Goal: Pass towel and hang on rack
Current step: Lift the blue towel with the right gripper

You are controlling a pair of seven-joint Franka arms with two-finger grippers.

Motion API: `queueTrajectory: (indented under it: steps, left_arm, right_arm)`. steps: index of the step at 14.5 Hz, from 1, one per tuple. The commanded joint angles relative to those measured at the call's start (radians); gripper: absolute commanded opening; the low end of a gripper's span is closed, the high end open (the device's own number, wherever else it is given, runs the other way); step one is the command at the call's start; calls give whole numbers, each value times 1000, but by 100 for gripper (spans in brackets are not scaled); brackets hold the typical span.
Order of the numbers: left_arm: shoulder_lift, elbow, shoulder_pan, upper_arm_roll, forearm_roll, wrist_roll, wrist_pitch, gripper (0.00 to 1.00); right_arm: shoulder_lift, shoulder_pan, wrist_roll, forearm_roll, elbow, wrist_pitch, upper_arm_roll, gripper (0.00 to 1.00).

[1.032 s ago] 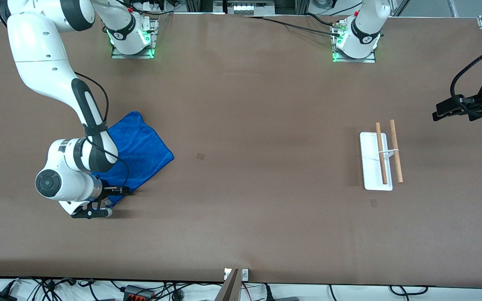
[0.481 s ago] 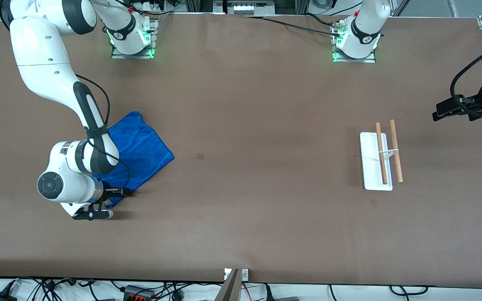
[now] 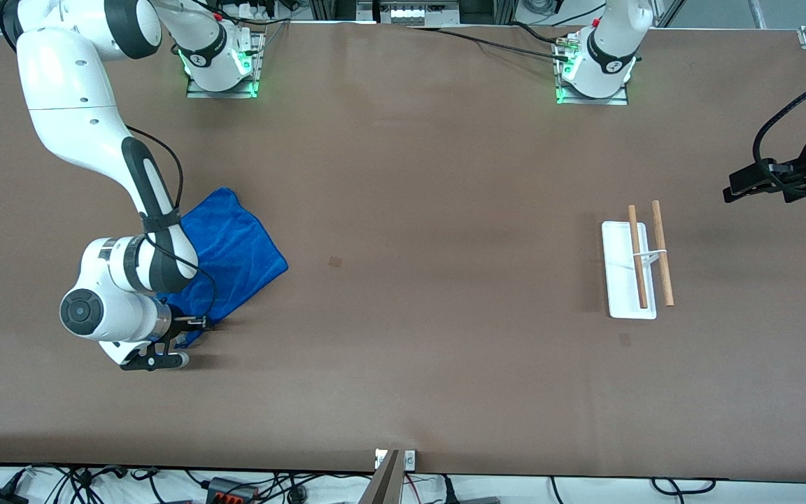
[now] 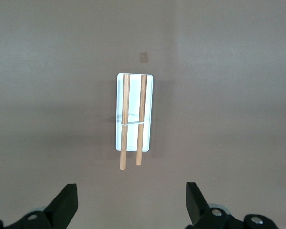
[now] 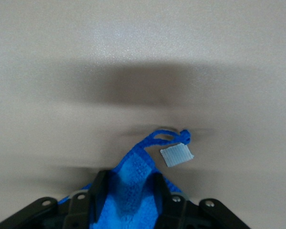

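Brown table (image 3: 403, 315): towel (image 3: 238, 245) lies at nine o'clock, right gripper (image 3: 182, 334) pinching its corner; rack (image 3: 637, 269) at three, left gripper (image 4: 131, 205) spread, waiting above. Clamp firmly before lifting.

A broad brown table (image 3: 445, 175) fills almost the whole front view, its matte surface even in tone with a soft pale sheen across the upper middle. Two small darker square marks (image 3: 335, 262) sit on it, one left of centre and one at lower right. Along the top edge runs a strip of metal framing (image 3: 403, 10) with power strips and black cables trailing onto the tabletop. Green light glows at two mounting plates (image 3: 221, 87) near the top. Along the bottom edge, past the table's rim, a pale floor (image 3: 585, 490) shows tangled cables and plugs. A small metal bracket (image 3: 394, 459) sits at bottom centre.
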Motion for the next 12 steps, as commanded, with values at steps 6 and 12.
queueTrajectory:
  steps: [6,12]
  left_arm:
    - [-15,-10,9,-3,-16,7,-8,100]
    - [-15,-8,7,-3,-16,7,-5,100]
  right_arm:
    - [-31,0,-25,19,23,-103,3,0]
    - [-127,-3,-70,27,101,-296,78,0]
